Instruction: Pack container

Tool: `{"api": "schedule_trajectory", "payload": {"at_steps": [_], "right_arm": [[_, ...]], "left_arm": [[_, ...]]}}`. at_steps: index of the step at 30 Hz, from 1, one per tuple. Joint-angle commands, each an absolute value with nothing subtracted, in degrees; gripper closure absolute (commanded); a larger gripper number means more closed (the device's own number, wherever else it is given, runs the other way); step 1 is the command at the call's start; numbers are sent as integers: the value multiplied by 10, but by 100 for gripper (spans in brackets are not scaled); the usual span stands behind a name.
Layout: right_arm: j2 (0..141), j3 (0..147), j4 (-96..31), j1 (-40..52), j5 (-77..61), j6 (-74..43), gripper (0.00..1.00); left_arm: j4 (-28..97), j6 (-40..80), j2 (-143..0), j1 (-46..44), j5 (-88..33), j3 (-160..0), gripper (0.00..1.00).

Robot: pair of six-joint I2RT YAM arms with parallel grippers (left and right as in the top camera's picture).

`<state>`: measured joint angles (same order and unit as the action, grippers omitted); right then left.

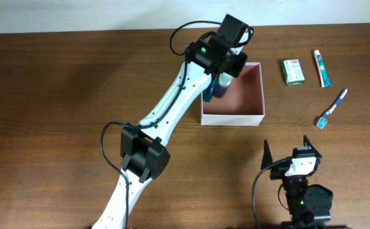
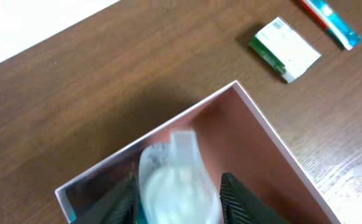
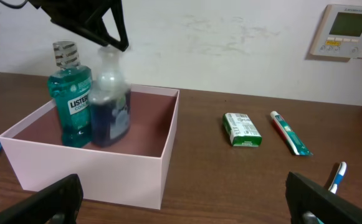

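Overhead view: the container (image 1: 248, 95) sits on the brown table (image 1: 57, 95), roughly 2 o'clock from the middle, open side up.
Inside the container: two bottles stand upright side by side in the 10 o'clock corner, a teal bottle (image 3: 71, 106) and a dark blue bottle (image 3: 110, 109), pretty much touching.
Left gripper (image 2: 179, 180): it's right over the dark blue bottle, with a finger down each side of its pale cap. It's too blurry to say if it's pinching the cap or clear of it, honestly can't tell.
Right gripper (image 1: 286, 145): it's at about 4 o'clock from the container, well apart, fingers spread wide with nothing between them.
Loose stuff: a green-and-white carton (image 1: 293, 71) is at 2 o'clock of the container, with a toothpaste tube (image 1: 322, 68) just beside it at its 3 o'clock. A toothbrush (image 1: 332, 108) is at 3 o'clock of the container.
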<state>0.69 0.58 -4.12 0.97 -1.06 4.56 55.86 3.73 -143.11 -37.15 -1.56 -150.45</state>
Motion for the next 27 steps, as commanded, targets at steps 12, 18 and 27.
{"api": "schedule_trajectory", "payload": {"at_steps": [12,18,27], "right_arm": [[3,3,-45,15,-8,45,1],[3,3,-45,15,-8,45,1],[3,3,-45,15,-8,45,1]], "left_arm": [[556,38,-1423,-353,-24,-1539,47],[559,30,-1402,-343,-37,-1628,38],[615,30,-1350,-281,32,-1698,2]]}}
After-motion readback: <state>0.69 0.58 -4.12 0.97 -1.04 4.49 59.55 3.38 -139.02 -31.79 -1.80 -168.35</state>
